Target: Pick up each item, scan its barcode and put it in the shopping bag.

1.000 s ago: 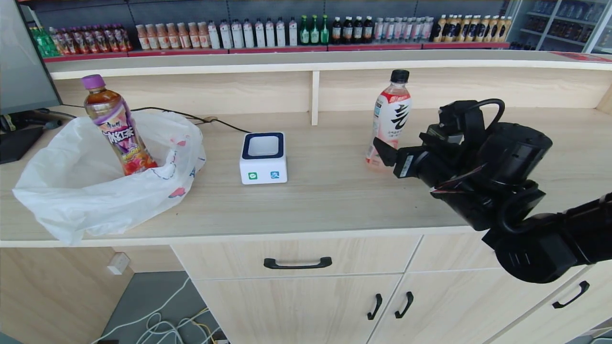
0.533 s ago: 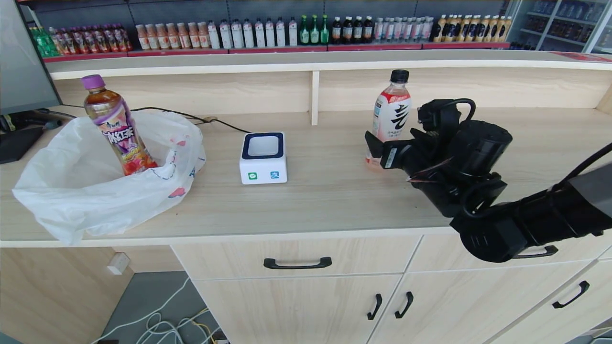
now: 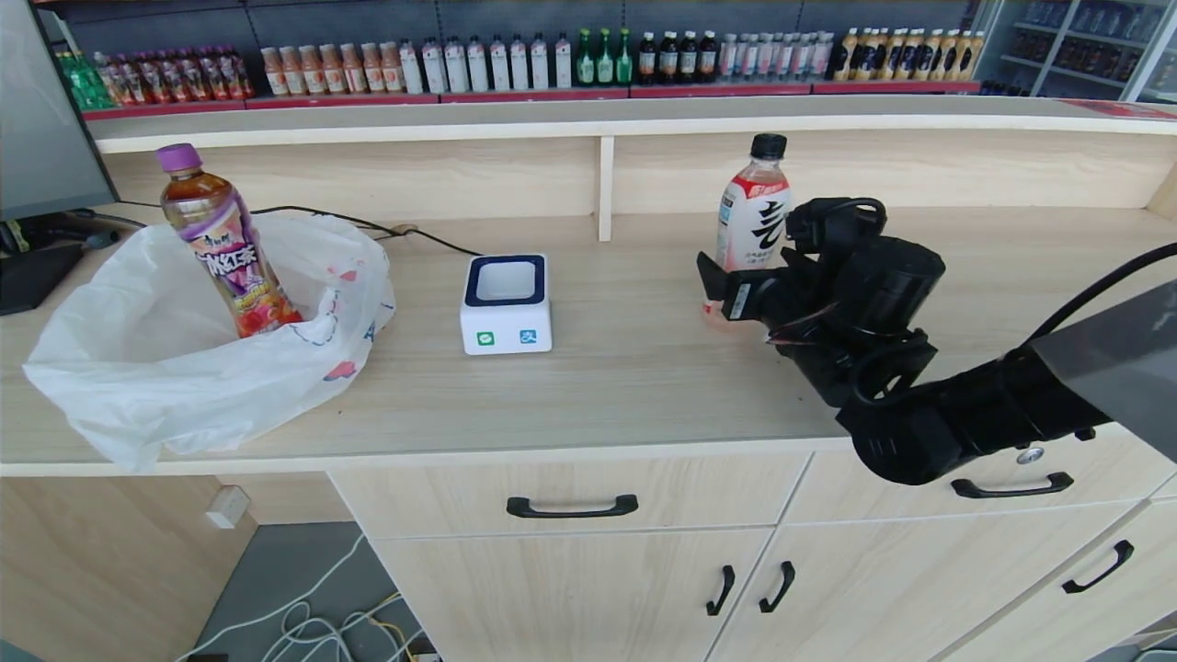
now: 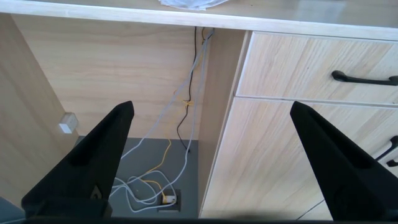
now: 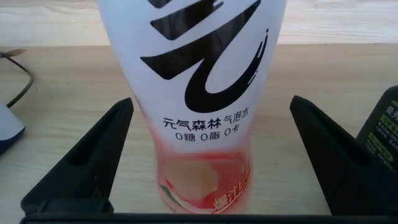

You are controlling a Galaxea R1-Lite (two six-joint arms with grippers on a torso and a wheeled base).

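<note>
Pink-and-white plastic drink bottle w/ black cap (image 3: 754,216) stands upright on light wood counter (image 3: 625,386), right of centre in the head view, close to the raised back ledge. Right gripper (image 5: 211,102) sits level w/ the bottle's lower half; jaws spread, one finger each side of the bottle, gap visible on both sides, no contact.

Centre of the frame: white cube scanner w/ dark blue top rim (image 3: 507,303), well apart from the bottle. Left of the frame: crumpled white plastic shopping bag (image 3: 165,368) w/ brown tea bottle, purple cap and label (image 3: 225,244), leaning inside it. Thin black cable (image 3: 368,222) runs along the counter behind the bag.

Left gripper (image 4: 211,106) hangs below counter level facing the cabinet front, jaws spread wide, nothing between them.
</note>
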